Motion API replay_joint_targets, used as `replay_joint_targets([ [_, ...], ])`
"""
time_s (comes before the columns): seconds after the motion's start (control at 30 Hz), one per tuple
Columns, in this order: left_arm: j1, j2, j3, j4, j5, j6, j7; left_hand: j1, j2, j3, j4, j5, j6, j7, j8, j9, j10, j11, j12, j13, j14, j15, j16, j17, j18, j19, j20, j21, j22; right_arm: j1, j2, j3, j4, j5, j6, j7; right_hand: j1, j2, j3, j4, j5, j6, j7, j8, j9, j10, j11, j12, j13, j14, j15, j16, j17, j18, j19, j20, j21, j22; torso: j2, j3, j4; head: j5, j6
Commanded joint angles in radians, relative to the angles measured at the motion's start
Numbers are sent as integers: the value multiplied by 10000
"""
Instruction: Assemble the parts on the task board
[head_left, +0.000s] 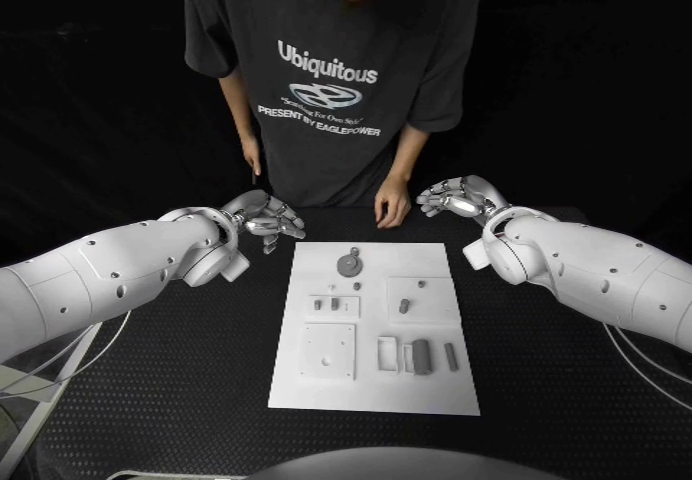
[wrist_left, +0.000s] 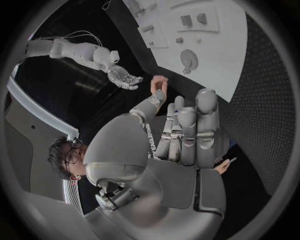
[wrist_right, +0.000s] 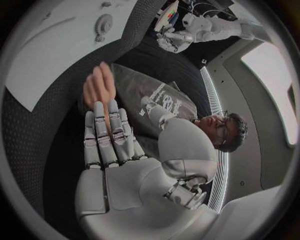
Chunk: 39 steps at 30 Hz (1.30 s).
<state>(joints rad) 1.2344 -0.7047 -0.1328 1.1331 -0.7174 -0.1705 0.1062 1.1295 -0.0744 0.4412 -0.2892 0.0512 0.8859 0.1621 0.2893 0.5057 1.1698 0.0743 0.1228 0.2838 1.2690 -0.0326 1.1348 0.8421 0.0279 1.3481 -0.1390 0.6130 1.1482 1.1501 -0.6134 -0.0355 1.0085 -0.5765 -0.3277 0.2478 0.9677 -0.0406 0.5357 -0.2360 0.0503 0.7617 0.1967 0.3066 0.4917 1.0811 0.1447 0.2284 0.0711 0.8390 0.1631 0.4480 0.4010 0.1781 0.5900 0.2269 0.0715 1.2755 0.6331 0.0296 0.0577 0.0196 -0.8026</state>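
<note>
Down at the lower middle of the head view the white task board (head_left: 375, 395) lies flat on the black bench (head_left: 173, 400), its near strip bare; just above that a square raised plate (head_left: 327, 351) sits lower left on the board, with a row of small upright grey parts (head_left: 418, 355) to its right; further up, two small pegs (head_left: 330, 303) at centre-left and a pair of stubby pieces (head_left: 408, 300) on a raised pad at centre-right; at the board's far end a round grey disc part (head_left: 349, 264) with a little tab on top; my read is these pieces are light, rigid plastic or metal, small enough to skid on the smooth board, so a fingertip pinch across the flat sides looks the safest hold, the disc by its rim; beyond the board, the left hand (head_left: 267, 217) hovers at upper left, its fingers (wrist_left: 187, 130) side by side, lightly curled, holding nothing; the right hand (head_left: 459, 197) hangs at upper right, fingers (wrist_right: 106, 132) partly curled and close together, likewise empty; farthest back a person's hand (head_left: 391, 207) rests on the bench edge, and the dark shirt (head_left: 332, 110) reads "Ubiquitous" and "PRESENT BY EAGLEPOWER".
</note>
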Motion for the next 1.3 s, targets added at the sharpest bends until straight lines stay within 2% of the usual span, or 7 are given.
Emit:
replay_joint_targets([
  [0.03,-1,26,4,17,-41,60,64,-90,-34,37,30,-13,-18,34,-30,3,32,9,-33,9,130,-67,56,-15,1482,51,5,44,16,-1,1,3,6,-57,20,79,-1,55,22,-57,-16,-49,159,-41,-10,-11,33,-52,-11,-4,34,-30,-2,159,-41,40,-51,-13,2,11,-7,-20,-5],
  [0.6,-1,272,3,153,-2551,-363,426,73,-71,169,2,6,8,3,-23,13,-47,41,-162,17,113,-36,163,-157,1537,41,33,53,100,-2,-13,3,20,-57,8,81,-2,51,21,-62,-16,-48,160,-43,-14,-9,33,-58,-10,-3,34,-34,-1,160,-42,41,-51,-13,5,27,-22,-66,-6],
  [0.73,-1,381,0,197,-3311,-392,410,312,-50,386,1,230,62,-5,-11,11,-36,43,-193,33,108,-34,200,-236,1546,39,43,40,123,-1,-13,3,37,-56,12,80,-2,51,21,-63,-16,-48,160,-43,-15,-8,33,-59,-10,-3,34,-34,0,160,-42,42,-50,-12,6,28,-15,-92,1],
  [0.9,-7,581,-14,264,-4634,-727,213,380,-246,608,16,519,111,28,-15,-2,-83,80,-274,44,70,1,250,-356,1532,34,76,17,156,-1,-15,3,61,-56,10,73,-3,50,21,-63,-17,-48,160,-44,-16,-7,33,-60,-10,-2,34,-35,0,161,-42,42,-50,-12,14,25,-13,-146,9],
  [1.03,-81,698,-13,480,-5725,-1031,-60,77,-789,347,6,470,-72,19,-122,-47,-138,116,-337,52,-45,36,251,-445,1515,-67,110,-27,190,0,-26,4,71,-56,13,67,-5,49,20,-63,-17,-48,161,-45,-17,-7,34,-62,-10,-2,34,-36,0,160,-43,43,-50,-12,27,21,-30,-201,29],
  [1.1,-102,839,-13,470,-6116,-1027,-145,85,-872,324,-1,481,-112,-20,-141,-53,-180,122,-372,47,-61,44,268,-470,1525,-76,109,-34,202,0,-27,4,71,-56,9,66,-5,49,20,-63,-16,-48,161,-46,-17,-7,34,-62,-10,-2,34,-37,1,161,-43,43,-50,-12,32,21,-32,-222,32],
  [1.3,-216,1345,-62,298,-6756,-966,-326,546,-625,681,17,565,-24,-123,-96,-32,-357,178,-531,-17,87,94,423,-579,1614,103,139,-4,233,1,-15,12,100,-56,0,70,-8,48,19,-63,-17,-49,162,-47,-18,-6,34,-64,-9,-2,34,-38,1,161,-43,44,-50,-12,39,25,-35,-344,18],
])
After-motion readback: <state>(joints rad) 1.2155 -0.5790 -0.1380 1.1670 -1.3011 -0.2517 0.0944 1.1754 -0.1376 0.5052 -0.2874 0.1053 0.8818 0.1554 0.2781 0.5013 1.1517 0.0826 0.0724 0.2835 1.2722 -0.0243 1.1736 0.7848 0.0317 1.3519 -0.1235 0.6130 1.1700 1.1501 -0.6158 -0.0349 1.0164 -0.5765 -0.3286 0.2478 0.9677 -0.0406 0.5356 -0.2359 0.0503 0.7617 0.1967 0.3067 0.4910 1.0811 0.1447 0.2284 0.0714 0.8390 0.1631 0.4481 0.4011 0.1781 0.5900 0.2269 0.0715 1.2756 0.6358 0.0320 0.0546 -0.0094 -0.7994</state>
